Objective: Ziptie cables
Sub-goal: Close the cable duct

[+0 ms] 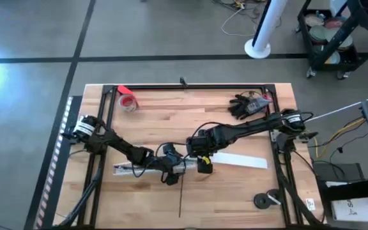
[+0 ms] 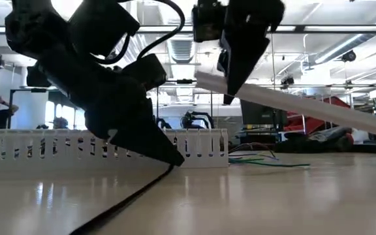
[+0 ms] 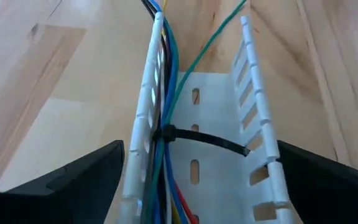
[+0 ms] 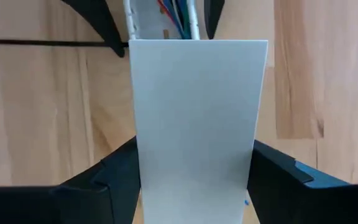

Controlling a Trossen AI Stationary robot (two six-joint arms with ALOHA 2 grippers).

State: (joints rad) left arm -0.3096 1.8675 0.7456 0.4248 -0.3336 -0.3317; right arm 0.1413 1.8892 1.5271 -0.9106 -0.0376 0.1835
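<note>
The cables (image 3: pixel 166 93) run along one wall of the slotted white cable duct (image 3: pixel 229 155), bound to it by a black ziptie (image 3: pixel 210 142), directly between the spread fingers of the open left claw (image 1: pixel 169 171) near the counter's (image 1: pixel 235 121) middle. At its 3 o'clock, the right claw (image 1: pixel 203 163) grips the flat white duct cover (image 4: pixel 194 124). Bare wood lies toward 12 o'clock; a black glove (image 1: pixel 245 105) sits at 1 o'clock and a red tape roll (image 1: pixel 128 101) at 10.
</note>
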